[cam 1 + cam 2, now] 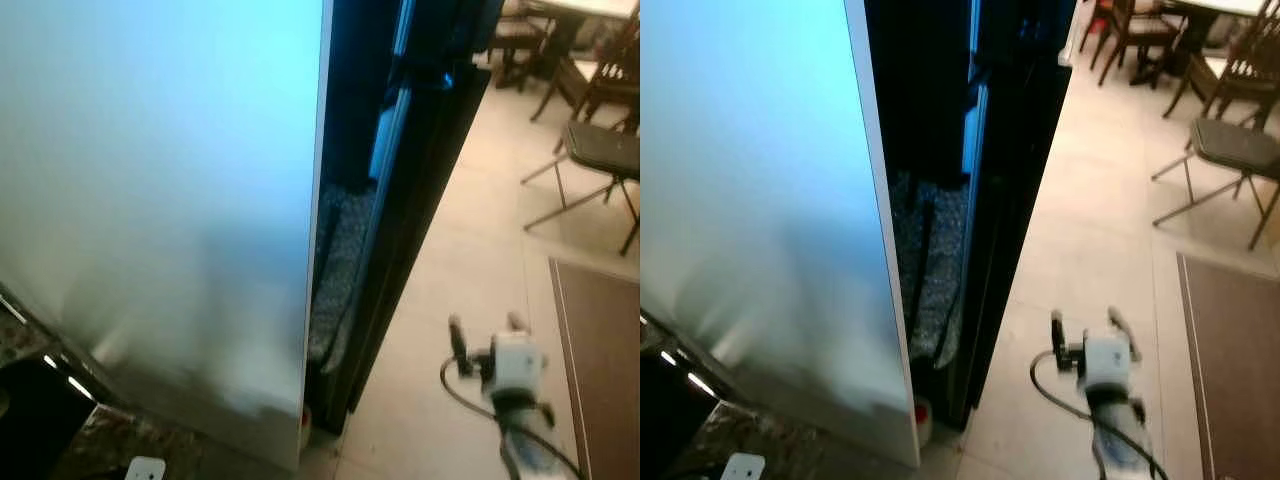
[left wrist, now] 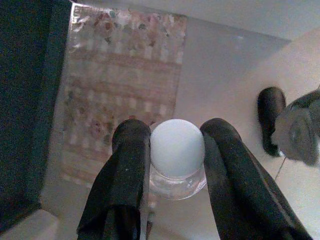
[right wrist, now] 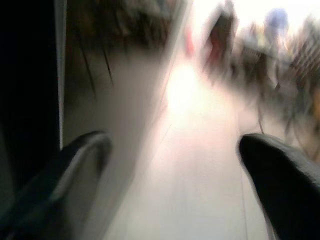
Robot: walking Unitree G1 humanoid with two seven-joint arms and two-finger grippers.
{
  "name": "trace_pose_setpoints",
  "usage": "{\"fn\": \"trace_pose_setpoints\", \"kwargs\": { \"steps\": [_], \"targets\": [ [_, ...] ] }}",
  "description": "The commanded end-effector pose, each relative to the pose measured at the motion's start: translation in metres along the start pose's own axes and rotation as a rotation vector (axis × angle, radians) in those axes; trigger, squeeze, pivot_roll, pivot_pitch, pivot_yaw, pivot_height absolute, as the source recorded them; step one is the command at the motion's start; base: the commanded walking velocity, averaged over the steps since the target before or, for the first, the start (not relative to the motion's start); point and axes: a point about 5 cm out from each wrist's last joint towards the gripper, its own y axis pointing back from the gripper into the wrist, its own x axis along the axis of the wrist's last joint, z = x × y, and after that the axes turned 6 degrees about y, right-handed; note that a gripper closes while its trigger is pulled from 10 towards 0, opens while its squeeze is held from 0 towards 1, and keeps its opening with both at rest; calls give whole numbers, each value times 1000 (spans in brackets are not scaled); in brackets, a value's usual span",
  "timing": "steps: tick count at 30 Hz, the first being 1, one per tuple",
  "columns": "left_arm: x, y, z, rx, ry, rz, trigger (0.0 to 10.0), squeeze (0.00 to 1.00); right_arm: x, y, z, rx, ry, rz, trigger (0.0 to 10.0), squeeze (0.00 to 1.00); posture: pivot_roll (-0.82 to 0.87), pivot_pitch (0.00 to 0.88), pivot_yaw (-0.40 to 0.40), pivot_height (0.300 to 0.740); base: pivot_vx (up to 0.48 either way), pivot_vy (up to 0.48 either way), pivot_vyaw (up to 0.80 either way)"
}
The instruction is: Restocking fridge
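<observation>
The step in hand appeared to be carrying stock to the fridge [image 1: 160,200]; the left pincer [image 2: 172,150] was closed on a bottle [image 2: 177,155], its white cap lodged between the two fingers, held above the floor. The right pincer [image 1: 1084,332] stood wide open and empty, beside the dark fridge opening. The next move likely called for presenting the bottle to a shelf.

Right arm: silver forearm low at about 5 o'clock in the head views, extended forward; right gripper [image 1: 487,335] with its two black fingers [image 3: 75,165] spread wide apart, nothing between them.

Left gripper [image 2: 172,150]: black fingers [image 2: 130,165] closed against a white-capped clear bottle [image 2: 177,150].
</observation>
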Motion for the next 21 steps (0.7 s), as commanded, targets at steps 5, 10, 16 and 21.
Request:
{"fn": "trace_pose_setpoints", "kwargs": {
  "steps": [5,10,16,21],
  "targets": [
    [-4,1,5,-6,-7,-10,10000,0,25,1,-51,209,-96,37,10000,0,78,0,-37,740,0,0,0],
    [-5,1,5,6,13,-5,10000,0,57,3,-65,264,-158,53,10000,0,91,0,-56,740,0,0,0],
    [-5,1,6,8,17,-14,10000,0,72,1,-82,306,-193,-1,10000,0,85,0,-54,740,0,0,0],
    [-4,1,6,14,30,-11,10000,0,77,-8,-84,259,-218,-57,10000,1000,97,0,-56,740,0,0,0]
  ]
}}
